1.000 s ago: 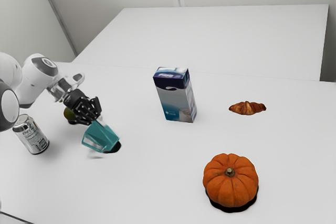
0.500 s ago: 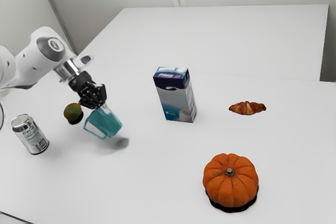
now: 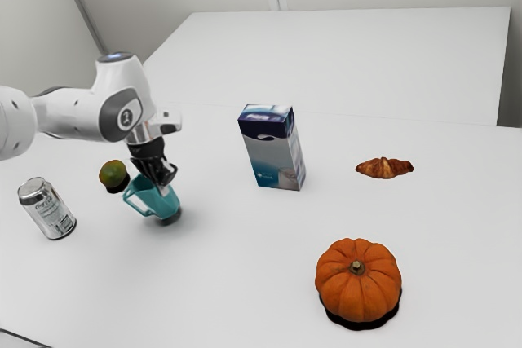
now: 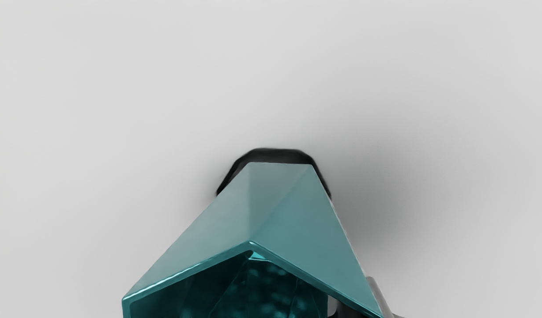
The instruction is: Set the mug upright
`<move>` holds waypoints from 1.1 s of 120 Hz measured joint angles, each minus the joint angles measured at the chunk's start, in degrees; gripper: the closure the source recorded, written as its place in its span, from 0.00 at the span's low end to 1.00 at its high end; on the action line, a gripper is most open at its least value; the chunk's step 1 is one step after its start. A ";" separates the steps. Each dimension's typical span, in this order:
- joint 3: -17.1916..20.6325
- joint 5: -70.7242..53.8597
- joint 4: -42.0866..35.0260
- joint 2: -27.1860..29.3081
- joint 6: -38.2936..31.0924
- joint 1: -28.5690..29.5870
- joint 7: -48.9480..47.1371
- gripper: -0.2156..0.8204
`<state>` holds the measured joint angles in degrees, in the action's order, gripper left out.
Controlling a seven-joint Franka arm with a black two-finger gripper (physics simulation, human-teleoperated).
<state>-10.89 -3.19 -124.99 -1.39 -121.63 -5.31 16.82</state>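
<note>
Exterior view, arm: the white one [image 3: 90, 116] comes in from the exterior view's left, hand end pointing down at the mug [image 3: 166, 204].
Exterior view, gripper: the black gripper [image 3: 165, 188] is right at the mug's mouth, clamped on its wall.
Exterior view, mug: teal, base end down but kinda tilted, mouth leaning toward the exterior view's left, handle [image 3: 137, 203] on that side too. Dark shadow under the base, can't tell if it's touching the table [image 3: 245, 275].
Exterior view, neighbours: green fruit [image 3: 112, 173] near the handle, silver can [image 3: 47, 209] farther toward the exterior view's left.
Exterior view, other stuff: blue and white carton [image 3: 273, 152] standing well apart from the mug, then a croissant [image 3: 384, 168] past it and an orange pumpkin [image 3: 359, 279] nearer the camera.
Wrist view, mug: angular open mouth facing the camera, narrower base pointing away, dark patch peeking out around the base.
Wrist view, gripper: fingers [image 4: 379, 293] pinching the mug's wall, one outside, one inside the mouth, so yeah, it's got a grip.
</note>
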 joint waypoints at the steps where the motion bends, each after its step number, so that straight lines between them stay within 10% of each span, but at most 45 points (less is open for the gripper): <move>1: 0.07 -0.10 -0.11 0.03 -0.14 0.00 -0.12 0.97; 106: 4.82 -0.97 -1.34 -2.02 -3.27 -1.93 -11.21 0.96; 132: 4.78 0.15 -1.23 -1.19 -2.91 -1.32 -12.34 0.54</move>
<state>-6.11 -3.04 -126.22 -2.58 -124.54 -6.63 4.48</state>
